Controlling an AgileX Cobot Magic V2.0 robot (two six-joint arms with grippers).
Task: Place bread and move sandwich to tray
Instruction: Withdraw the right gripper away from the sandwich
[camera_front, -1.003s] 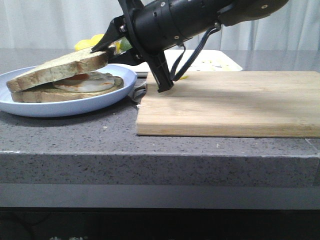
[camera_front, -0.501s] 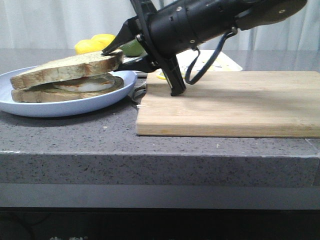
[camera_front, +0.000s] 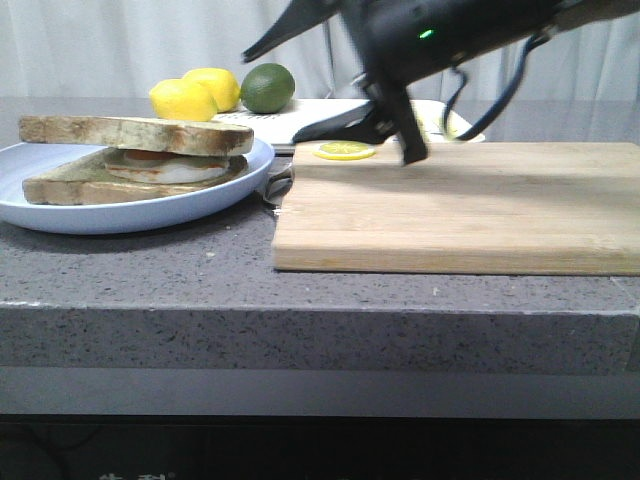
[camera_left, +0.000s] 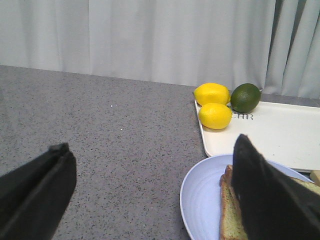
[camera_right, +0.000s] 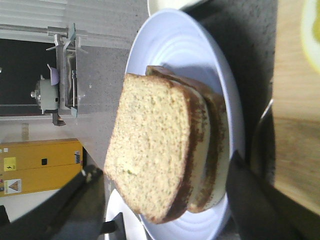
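A speckled grey stone-look counter with a matt finish holds a pale wooden cutting board with visible grain. The blue plate looks smooth and glossy. The bread has porous crumb and a rough brown crust.

Table: grey speckled stone top. Lying directly on it: pale blue round plate at left; rectangular wooden cutting board just beside the plate, at right; shallow white rectangular tray behind both, its near edge by the plate.
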